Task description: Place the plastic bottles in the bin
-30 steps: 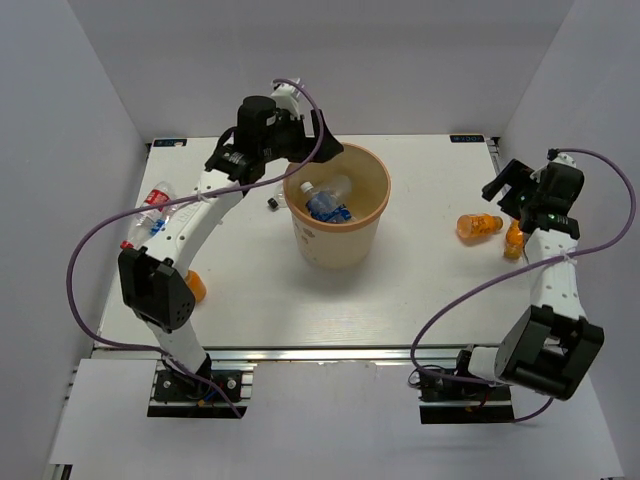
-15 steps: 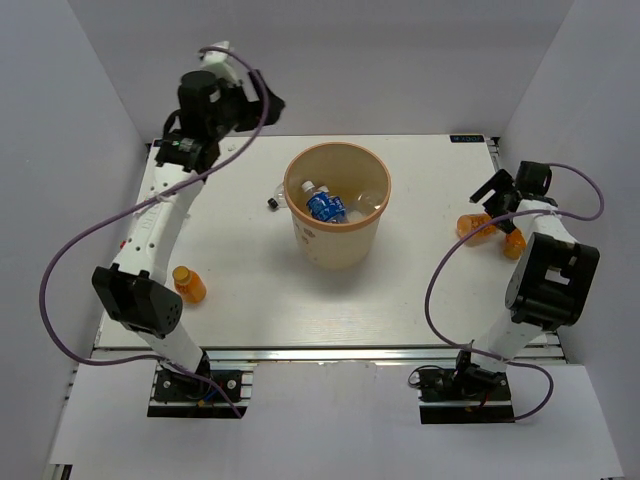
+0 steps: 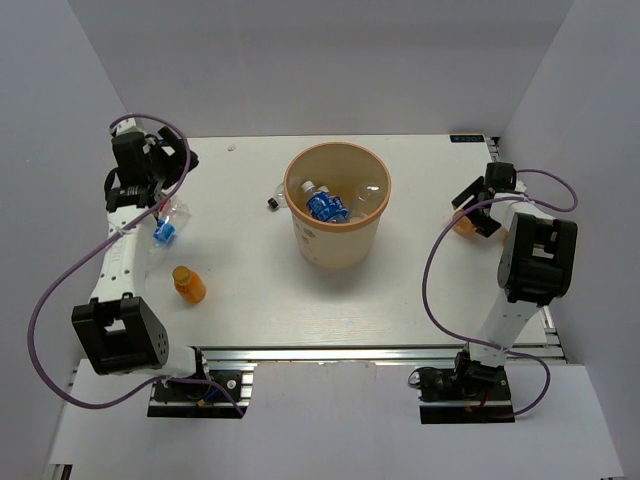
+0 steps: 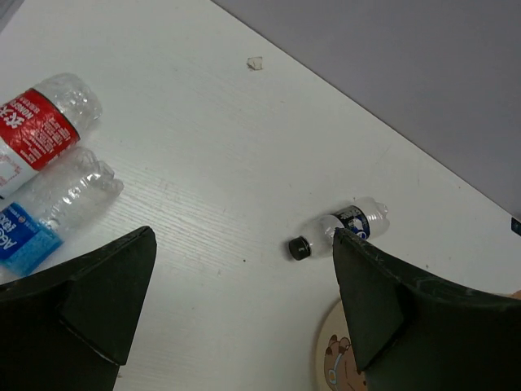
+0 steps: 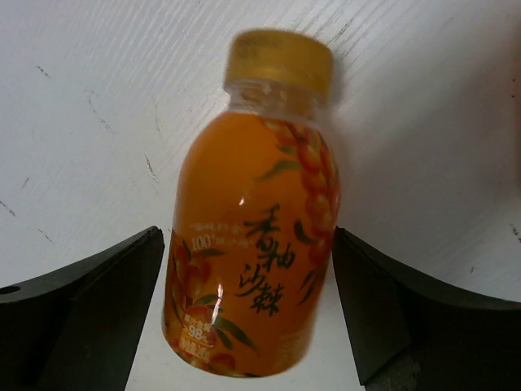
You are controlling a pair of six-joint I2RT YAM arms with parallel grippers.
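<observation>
At 3 o'clock of the bin [image 3: 337, 248], right side of the table [image 3: 420, 290]: right fingers [image 5: 122, 285] are spread wide with an orange bottle [image 5: 252, 236] lying in the gap. No contact visible on either side.

- Bottle lies on its side. In the right wrist view its long axis runs 12 to 6, with the yellow cap at 12, tipped slightly toward 1. That is roughly square to the closing direction, so I'd expect a close to pinch across the body, not end to end.
- Body sits about centred between the tips. My read: a plain close should do, then carry toward 9 o'clock to the bin.
- Bin already holds a blue-label bottle and a clear one.

Left fingers [image 4: 106, 285] are also apart and hold nothing, over the table at about 10 o'clock of the bin. In the left wrist view a red-label bottle [image 4: 41, 134] and a blue-label bottle [image 4: 49, 212] lie at 9 o'clock, outside the gap. A small black-capped bottle [image 4: 338, 228] is at 3, beside the bin. A second orange bottle [image 3: 188, 284] stands at 8 o'clock of the bin.

Right arm is the one in position.
</observation>
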